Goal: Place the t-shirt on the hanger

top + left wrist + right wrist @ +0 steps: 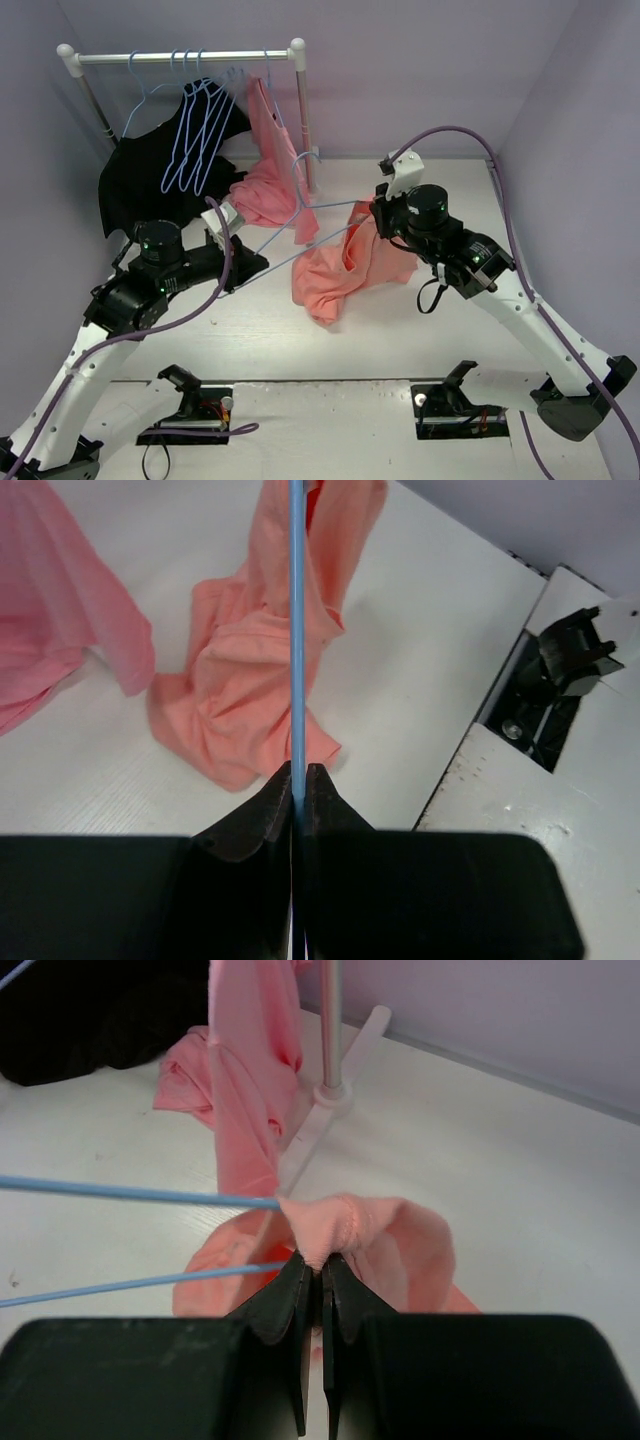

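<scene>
The left tool point(297, 780) is clamped on the hanger point(296, 630). In the left wrist view its two dark fingers press together at the bottom centre of the frame with the blue wire pinched between them. From there the wire runs straight up to the top edge. In the top view the hanger sits at the centre of the frame, hook uppermost and tilted, raised above the counter point(400, 330). Its lower left end is at the left tool and its right end is at the right tool.

The right tool point(322, 1265) is clamped on the shirt point(335, 275). In the right wrist view a rolled fold of pink cloth bulges out just above the closed fingers at lower centre. Two blue wires come in from the left edge. The upper one ends against that fold and the lower one reaches the fingers. I cannot tell whether either wire is inside the cloth.

The shirt hangs from the right tool and piles, crumpled, on the counter just right of centre in the top view, under the hanger's right half.

At the upper left of the top view stands the rack point(185, 57). Spare hangers point(195, 130), a black garment point(135, 180) and a second pink garment point(265, 185) hang from it. That garment's lower end lies on the counter near the held hanger's hook.
</scene>
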